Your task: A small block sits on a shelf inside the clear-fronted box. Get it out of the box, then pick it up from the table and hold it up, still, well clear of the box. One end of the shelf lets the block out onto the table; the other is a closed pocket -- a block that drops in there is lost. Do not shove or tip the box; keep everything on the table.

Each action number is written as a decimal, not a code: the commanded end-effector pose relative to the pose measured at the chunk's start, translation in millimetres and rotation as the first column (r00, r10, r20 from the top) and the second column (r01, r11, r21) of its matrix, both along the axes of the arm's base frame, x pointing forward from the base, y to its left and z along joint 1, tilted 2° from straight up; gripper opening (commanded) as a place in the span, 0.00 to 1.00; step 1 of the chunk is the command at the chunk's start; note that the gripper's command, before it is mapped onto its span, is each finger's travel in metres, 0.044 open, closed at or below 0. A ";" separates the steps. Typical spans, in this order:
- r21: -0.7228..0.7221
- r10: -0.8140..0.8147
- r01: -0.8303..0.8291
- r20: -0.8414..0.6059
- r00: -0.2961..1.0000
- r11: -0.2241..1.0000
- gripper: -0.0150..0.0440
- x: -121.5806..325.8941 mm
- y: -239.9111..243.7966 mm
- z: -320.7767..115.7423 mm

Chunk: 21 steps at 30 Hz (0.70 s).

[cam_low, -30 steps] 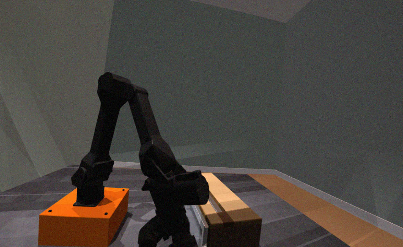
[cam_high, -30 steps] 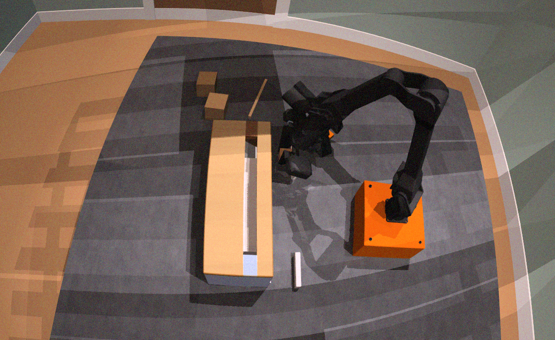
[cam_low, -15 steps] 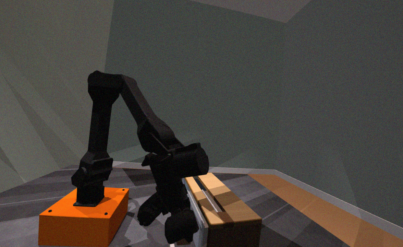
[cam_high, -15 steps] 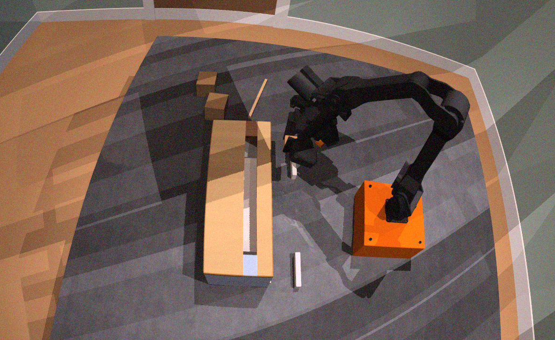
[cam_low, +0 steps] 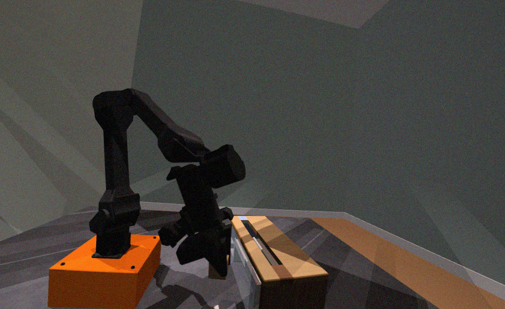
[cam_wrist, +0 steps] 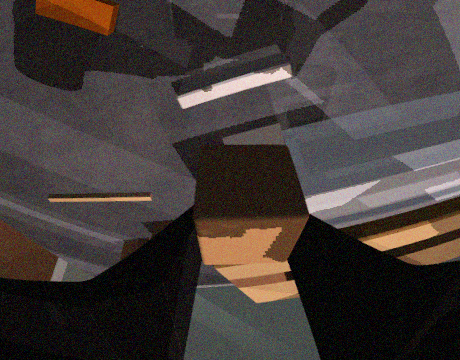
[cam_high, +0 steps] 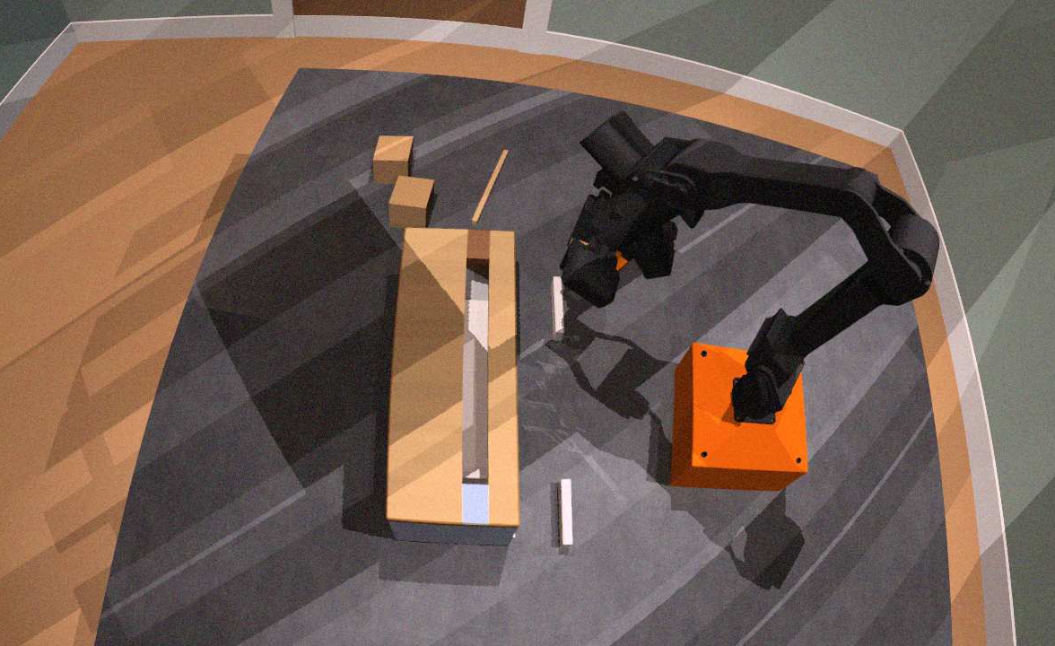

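Note:
My gripper (cam_high: 576, 257) (cam_low: 223, 264) (cam_wrist: 241, 214) is shut on the small wooden block (cam_low: 215, 271) (cam_wrist: 249, 182), with one black finger against each side of it. The block is off the table, in front of the box's clear front side and beside it, with a gap between them. In the top view the fingers hide nearly all of the block. The box (cam_high: 427, 377) (cam_low: 298, 262) stands upright, with a long slot in its wooden top; part of it shows at the right of the wrist view.
A white bar (cam_high: 558, 307) (cam_wrist: 235, 88) lies on the table near the gripper, and another white bar (cam_high: 565, 511) lies farther along the box front. A thin stick (cam_high: 489, 186) (cam_wrist: 100, 198) and two wooden cubes (cam_high: 393, 158) (cam_high: 412, 202) lie beyond the box's end. The arm's orange base (cam_high: 748, 441) (cam_low: 92, 286) faces the box.

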<state>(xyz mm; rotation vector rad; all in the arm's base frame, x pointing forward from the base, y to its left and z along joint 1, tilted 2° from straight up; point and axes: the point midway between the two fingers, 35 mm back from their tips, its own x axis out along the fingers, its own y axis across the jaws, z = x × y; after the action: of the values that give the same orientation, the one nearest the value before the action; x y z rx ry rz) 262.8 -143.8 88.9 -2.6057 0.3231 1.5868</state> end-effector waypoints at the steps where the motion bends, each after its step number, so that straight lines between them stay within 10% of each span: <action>1: 0.003 -0.071 0.071 0.010 0.997 0.997 0.25 -9.6 2.7 8.3; 21: 0.029 -0.312 0.311 0.077 0.947 0.950 0.25 -43.5 13.0 38.8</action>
<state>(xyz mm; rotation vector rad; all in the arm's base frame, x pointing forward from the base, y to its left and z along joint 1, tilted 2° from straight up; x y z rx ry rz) 221.0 -130.8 128.3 -2.4541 0.6605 1.3708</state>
